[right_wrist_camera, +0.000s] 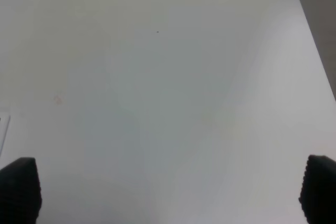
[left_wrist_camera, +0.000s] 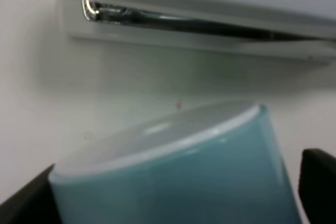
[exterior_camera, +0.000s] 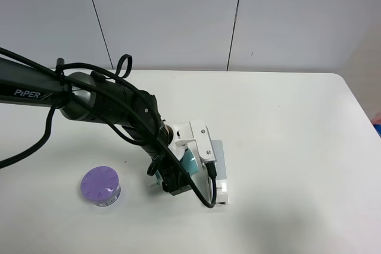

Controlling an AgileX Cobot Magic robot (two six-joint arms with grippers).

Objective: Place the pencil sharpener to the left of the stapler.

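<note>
The mint-teal pencil sharpener (exterior_camera: pixel 189 162) sits between the fingers of my left gripper (exterior_camera: pixel 177 175), just left of the stapler (exterior_camera: pixel 219 168) and close to it. The wrist camera mount hides most of both. In the left wrist view the sharpener (left_wrist_camera: pixel 178 171) fills the lower frame, a black fingertip (left_wrist_camera: pixel 26 203) pressing one side and the other at the opposite edge. The stapler (left_wrist_camera: pixel 210 19), grey on top with a white base, lies just beyond it. My right gripper (right_wrist_camera: pixel 168 192) is open over bare table and does not show in the exterior high view.
A purple round lidded disc (exterior_camera: pixel 100 185) stands on the white table (exterior_camera: pixel 286 135) to the left of the left gripper. The left arm and its black cables stretch in from the left edge. The table's far and right edges are visible.
</note>
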